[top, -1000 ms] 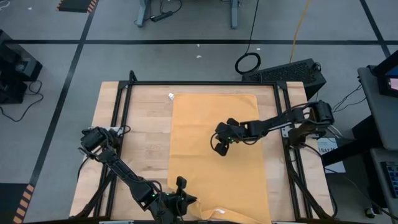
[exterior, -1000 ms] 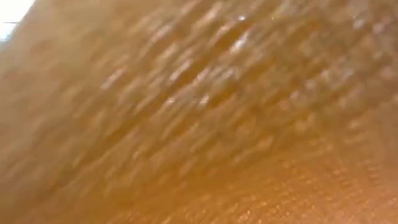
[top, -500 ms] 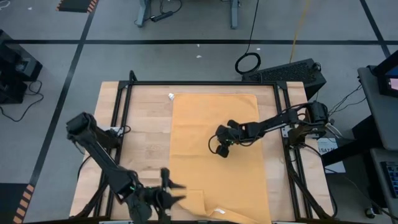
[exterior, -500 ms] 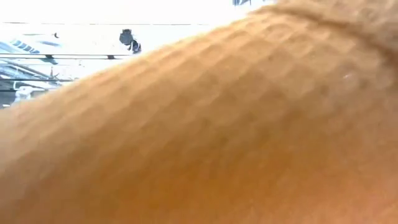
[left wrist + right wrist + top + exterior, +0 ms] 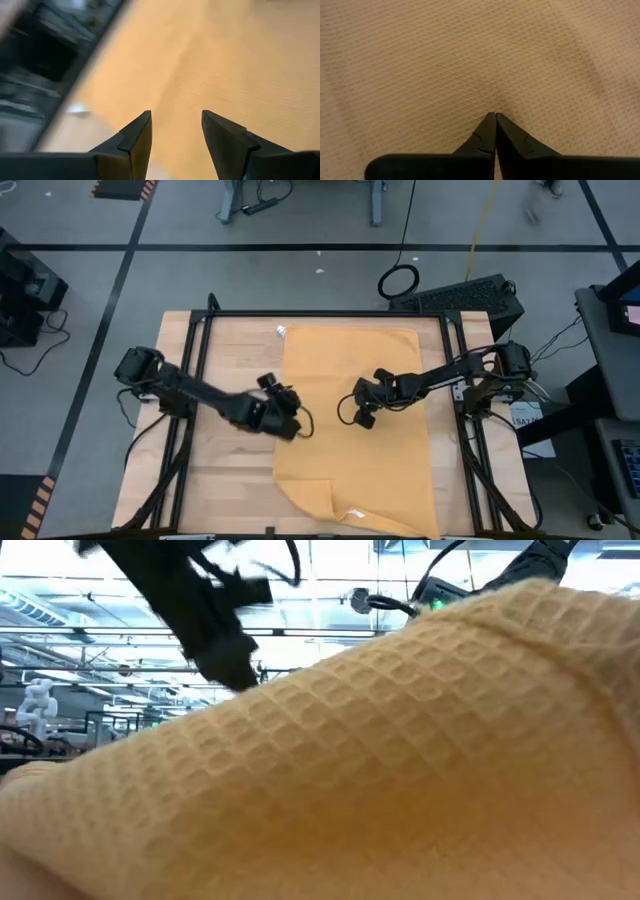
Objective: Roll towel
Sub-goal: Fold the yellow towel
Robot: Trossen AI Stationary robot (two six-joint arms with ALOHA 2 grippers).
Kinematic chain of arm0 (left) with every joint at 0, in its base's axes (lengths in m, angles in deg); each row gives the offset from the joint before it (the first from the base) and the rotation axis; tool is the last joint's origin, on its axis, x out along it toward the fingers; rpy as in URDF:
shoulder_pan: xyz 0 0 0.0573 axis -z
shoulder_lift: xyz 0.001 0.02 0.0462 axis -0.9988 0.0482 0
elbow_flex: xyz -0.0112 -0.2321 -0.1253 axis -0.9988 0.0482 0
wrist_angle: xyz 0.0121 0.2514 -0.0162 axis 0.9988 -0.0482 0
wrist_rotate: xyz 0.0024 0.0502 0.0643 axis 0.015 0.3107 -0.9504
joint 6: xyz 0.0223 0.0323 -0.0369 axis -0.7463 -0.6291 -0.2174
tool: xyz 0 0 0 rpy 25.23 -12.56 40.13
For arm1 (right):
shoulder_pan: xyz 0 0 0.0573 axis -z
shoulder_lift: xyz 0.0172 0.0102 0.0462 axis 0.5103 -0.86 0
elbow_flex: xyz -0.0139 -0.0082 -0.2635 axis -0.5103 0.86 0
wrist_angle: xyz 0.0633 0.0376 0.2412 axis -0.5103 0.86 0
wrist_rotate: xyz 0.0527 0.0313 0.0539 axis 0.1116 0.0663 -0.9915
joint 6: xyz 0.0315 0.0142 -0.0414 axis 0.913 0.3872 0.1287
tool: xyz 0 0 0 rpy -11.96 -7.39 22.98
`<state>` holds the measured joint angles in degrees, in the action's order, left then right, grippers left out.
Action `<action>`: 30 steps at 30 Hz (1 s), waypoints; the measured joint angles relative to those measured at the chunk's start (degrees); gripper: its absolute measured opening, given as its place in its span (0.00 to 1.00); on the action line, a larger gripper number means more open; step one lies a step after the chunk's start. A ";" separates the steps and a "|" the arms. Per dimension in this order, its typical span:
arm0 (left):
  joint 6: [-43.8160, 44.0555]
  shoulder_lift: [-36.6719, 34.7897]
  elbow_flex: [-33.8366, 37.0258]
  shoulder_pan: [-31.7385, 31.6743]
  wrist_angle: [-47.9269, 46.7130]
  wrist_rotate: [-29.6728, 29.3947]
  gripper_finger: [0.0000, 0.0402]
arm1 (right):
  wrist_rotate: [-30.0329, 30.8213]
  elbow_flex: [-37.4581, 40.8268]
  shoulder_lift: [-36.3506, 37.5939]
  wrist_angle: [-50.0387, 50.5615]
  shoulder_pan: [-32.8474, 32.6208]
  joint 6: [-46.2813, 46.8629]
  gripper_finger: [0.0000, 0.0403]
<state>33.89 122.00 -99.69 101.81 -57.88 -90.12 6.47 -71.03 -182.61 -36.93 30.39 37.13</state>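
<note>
L pincer [image 5: 290,423] released at towel's [image 5: 385,470] left edge; R pincer [image 5: 362,418] clenched mid-towel, near desk [image 5: 225,370] centre.

Two black arms, slim jointed links, bulkier rounded housings at the joints. Thin black cables looping off the left pincer [image 5: 288,418] and the right pincer [image 5: 362,411]. Left fingers [image 5: 134,137] matte black, flat, wedge-shaped, tapering to blunt tips. Right fingers [image 5: 486,131] same black, pointed, small stepped notch along each inner edge, wide black base behind.
</note>
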 joint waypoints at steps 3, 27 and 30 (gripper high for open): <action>-6.96 0.00 5.04 -6.58 12.18 9.42 0.44 | -0.46 0.18 -0.02 -0.87 1.42 -1.46 0.00; -19.40 1.40 4.53 -24.71 21.07 24.29 0.44 | 0.86 2.96 17.00 15.02 16.34 -6.94 0.00; -19.61 3.27 4.56 -27.14 20.80 26.51 0.44 | 0.75 3.73 16.61 14.01 19.37 -7.98 0.00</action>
<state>14.28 125.27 -95.14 74.67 -37.08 -63.61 7.21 -67.30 -166.00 -22.92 49.77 29.16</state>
